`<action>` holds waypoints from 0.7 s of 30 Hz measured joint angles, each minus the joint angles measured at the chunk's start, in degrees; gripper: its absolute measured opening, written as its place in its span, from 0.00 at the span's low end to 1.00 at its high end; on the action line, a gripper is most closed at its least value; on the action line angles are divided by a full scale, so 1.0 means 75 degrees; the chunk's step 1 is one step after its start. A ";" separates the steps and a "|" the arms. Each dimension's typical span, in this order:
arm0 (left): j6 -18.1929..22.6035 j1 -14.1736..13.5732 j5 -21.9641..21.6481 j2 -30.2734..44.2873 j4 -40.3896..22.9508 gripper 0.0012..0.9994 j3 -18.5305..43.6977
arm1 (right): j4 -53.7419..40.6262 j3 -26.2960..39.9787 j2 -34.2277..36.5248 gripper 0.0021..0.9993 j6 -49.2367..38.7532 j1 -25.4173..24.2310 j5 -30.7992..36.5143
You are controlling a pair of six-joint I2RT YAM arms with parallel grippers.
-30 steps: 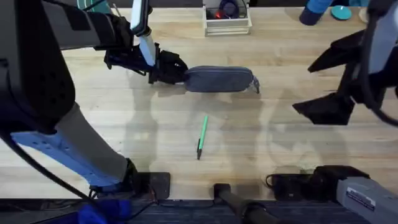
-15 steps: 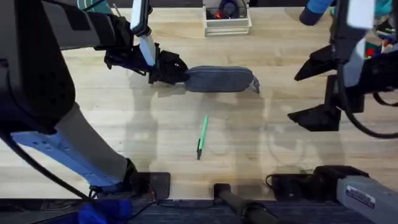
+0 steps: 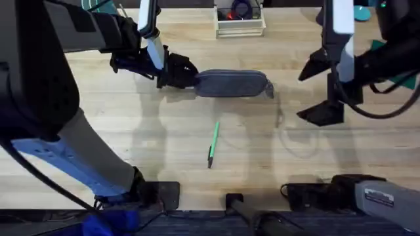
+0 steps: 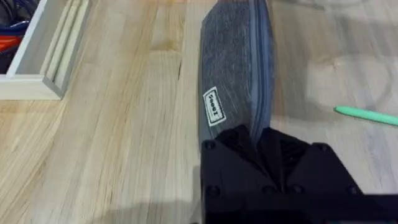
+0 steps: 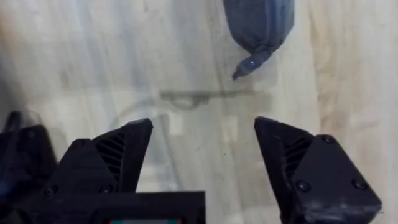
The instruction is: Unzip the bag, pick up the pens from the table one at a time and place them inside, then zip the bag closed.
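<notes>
The bag (image 3: 231, 84) lay flat on the table (image 3: 131, 124), in the far middle part, with its long side going from left to right. The left gripper (image 3: 176, 72) was pinching the left end of the bag; in the left wrist view its black fingers (image 4: 273, 168) were closed on the end of the grey fabric (image 4: 233, 74). The small pull tab (image 3: 270, 90) was at the right end of the bag, and the zipper looked closed. The right gripper (image 3: 321, 88) hovered to the right of the bag, near the pull tab but apart from it, with its fingers (image 5: 112, 155) spread wide and holding nothing. One green pen (image 3: 212, 144) lay on the table nearer than the bag, apart from both grippers. A white tray box (image 3: 239, 23) stood at the far edge, behind the bag.
</notes>
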 joint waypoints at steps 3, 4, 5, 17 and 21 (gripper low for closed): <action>0.0000 0.0000 0.0000 0.0000 -0.0003 0.04 0.0000 | 0.0238 0.0000 0.0182 1.00 -0.0032 0.0000 0.0000; 0.0000 0.0000 0.0000 0.0000 0.0000 0.04 0.0000 | 0.0287 0.0000 0.0236 1.00 -0.0028 0.0000 0.0000; 0.0000 0.0000 0.0000 0.0000 0.0000 0.04 0.0000 | 0.0334 0.0000 0.0298 1.00 -0.0029 0.0000 0.0000; 0.0000 0.0000 0.0000 0.0000 0.0000 0.04 0.0000 | 0.1246 0.0000 0.1098 1.00 0.0384 0.0180 -0.0003; 0.0000 0.0000 0.0000 0.0000 0.0000 0.04 0.0000 | 0.1581 0.0000 0.1296 1.00 0.0821 0.0454 -0.0004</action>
